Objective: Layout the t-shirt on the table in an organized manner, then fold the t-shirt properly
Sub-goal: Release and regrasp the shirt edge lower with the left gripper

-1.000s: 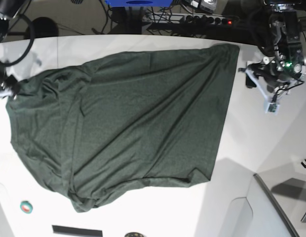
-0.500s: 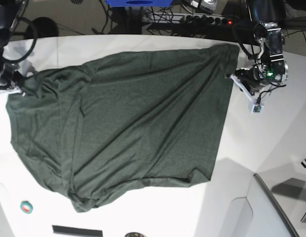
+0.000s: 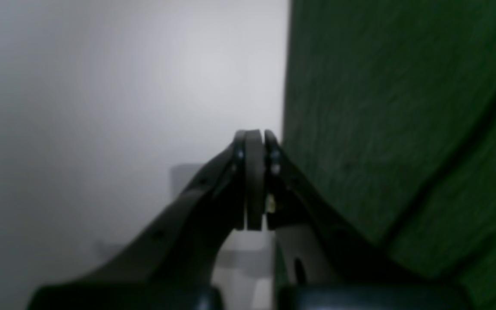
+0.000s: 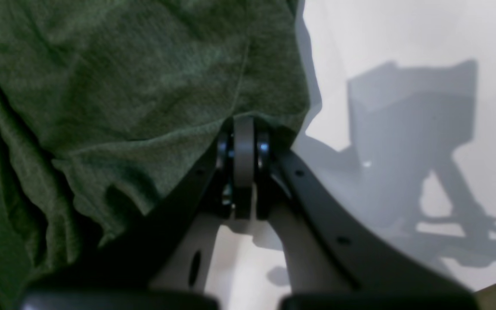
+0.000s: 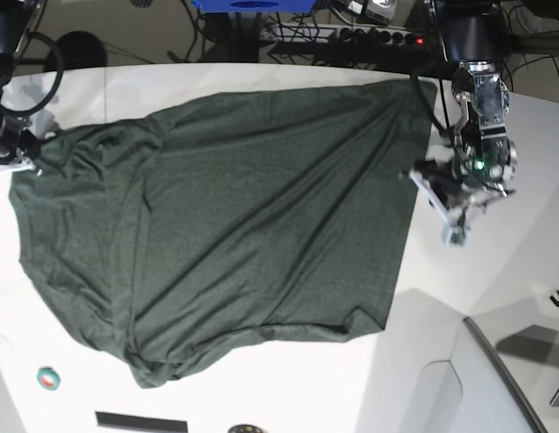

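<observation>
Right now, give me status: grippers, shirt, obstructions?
Left gripper shut beside t-shirt edge, hold unconfirmed. Right gripper shut at opposite edge, pinch unclear. Shirt spread, creased. Nothing blocking.

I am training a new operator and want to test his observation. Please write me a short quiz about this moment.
1. True or false: the t-shirt already lies folded in half on the table.
2. How do the jaws of the left claw stand? A: wide open. B: shut. C: out of view.
3. Fill in: the tip of the right claw meets the edge of the ____.

Key:
1. False: it lies spread out, with wrinkles.
2. B.
3. t-shirt.
</observation>
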Robot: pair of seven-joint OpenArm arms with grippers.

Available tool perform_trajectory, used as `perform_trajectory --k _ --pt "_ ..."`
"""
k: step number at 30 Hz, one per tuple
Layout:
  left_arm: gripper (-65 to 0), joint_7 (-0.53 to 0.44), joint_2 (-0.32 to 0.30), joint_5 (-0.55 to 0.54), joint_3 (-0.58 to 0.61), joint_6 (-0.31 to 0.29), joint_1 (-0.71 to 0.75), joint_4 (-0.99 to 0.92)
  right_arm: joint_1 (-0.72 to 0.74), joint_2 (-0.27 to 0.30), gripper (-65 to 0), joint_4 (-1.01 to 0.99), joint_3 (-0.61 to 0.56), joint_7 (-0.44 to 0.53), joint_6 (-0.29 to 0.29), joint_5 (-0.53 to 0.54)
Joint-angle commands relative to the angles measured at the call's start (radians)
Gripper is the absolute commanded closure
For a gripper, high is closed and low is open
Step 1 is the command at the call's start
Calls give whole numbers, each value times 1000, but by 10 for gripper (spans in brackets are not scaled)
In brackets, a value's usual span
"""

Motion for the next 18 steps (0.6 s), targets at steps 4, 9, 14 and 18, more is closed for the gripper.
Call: perform_trajectory --k 4,9,14,18 --pt "0 18 35 -2 1 2 -12 57 12 16 -5 15 2 2 -2 -1" --pt "0 14 41 -1 63 2 -83 -127 13 16 -5 15 2 2 -2 -1" --pt "0 -65 40 7 73 6 -123 -238 13 18 -5 15 2 0 -2 -1" --pt "0 -91 38 8 73 6 -166 -324 13 18 -5 15 2 0 -2 -1"
